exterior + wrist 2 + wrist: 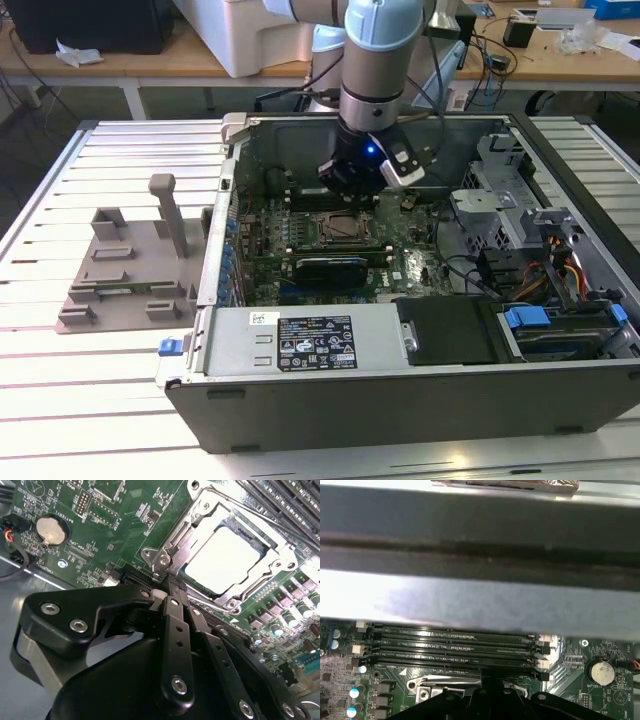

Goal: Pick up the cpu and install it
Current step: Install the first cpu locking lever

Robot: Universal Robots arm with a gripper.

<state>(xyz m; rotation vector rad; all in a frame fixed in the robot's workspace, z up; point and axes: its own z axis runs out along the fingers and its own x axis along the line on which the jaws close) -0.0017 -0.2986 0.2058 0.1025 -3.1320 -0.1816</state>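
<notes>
As the claw point(161, 582) hovers with its fingers pressed together and holding nothing, the cpu point(226, 556) already lies flat in the socket point(272, 562), just beyond the fingertips, toward the upper right of the second wrist view.

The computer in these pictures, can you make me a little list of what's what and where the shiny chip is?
cpu: shiny square, lying flat inside the socket frame
socket frame: metal, around the cpu on the green motherboard
motherboard: inside the open computer case
tool: black fingers together, holding nothing, tips beside the socket frame's corner
coin battery: round, on the motherboard
grey tray: on the table, at the exterior view's left of the computer case
</notes>
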